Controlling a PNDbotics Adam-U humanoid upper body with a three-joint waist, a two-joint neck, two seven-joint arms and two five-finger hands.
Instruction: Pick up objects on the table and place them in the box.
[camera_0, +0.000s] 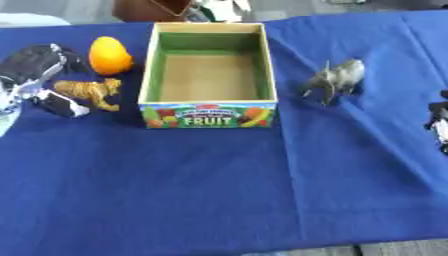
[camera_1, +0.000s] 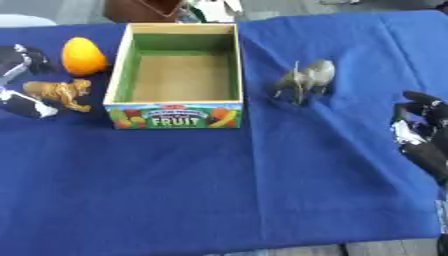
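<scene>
One wooden box (camera_0: 208, 114) sits on one blue cloth (camera_0: 219, 190), and its label reads FRUIT. Loose on the cloth are three items in all: one orange fruit (camera_0: 109, 55), one tiger figure (camera_0: 89, 92) and one grey elephant figure (camera_0: 337, 79) (so two toy animals against a single piece of fruit). Two robot hands show, one left hand (camera_0: 39, 75) at the left edge and one right hand (camera_1: 423, 135) at the right edge.
</scene>
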